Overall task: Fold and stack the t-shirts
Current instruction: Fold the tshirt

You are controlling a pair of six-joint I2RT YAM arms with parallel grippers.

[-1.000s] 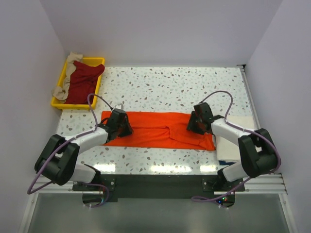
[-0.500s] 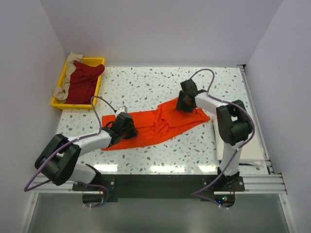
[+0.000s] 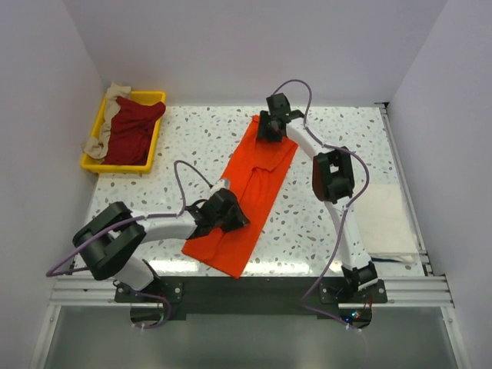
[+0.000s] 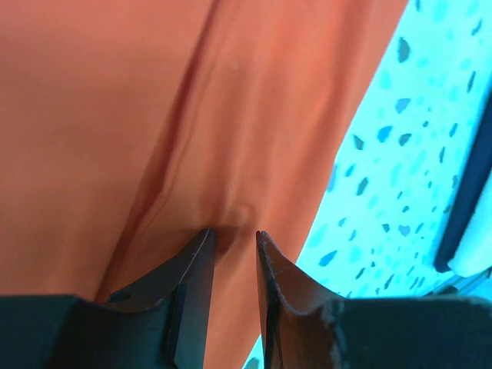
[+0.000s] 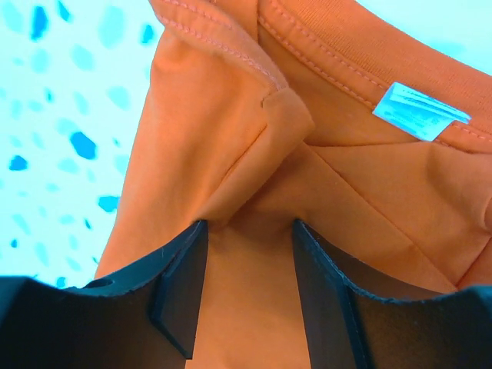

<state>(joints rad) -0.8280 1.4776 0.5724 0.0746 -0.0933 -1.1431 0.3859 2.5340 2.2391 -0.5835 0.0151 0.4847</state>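
While it lies stretched in a slanting strip across the speckled white table point(image 3: 346, 138), the bright orange cloth t-shirt point(image 3: 261, 173) is pressed on at two places. On its near half, the left gripper point(image 4: 233, 234) has its fingers a narrow gap apart, pressing on the cloth. At the far collar end, the right gripper point(image 5: 248, 231) stands wider, pressing on the cloth near the small white tag point(image 5: 419, 110). A dark red cloth t-shirt point(image 3: 131, 131) lies in the yellow plastic tray point(image 3: 146, 94).
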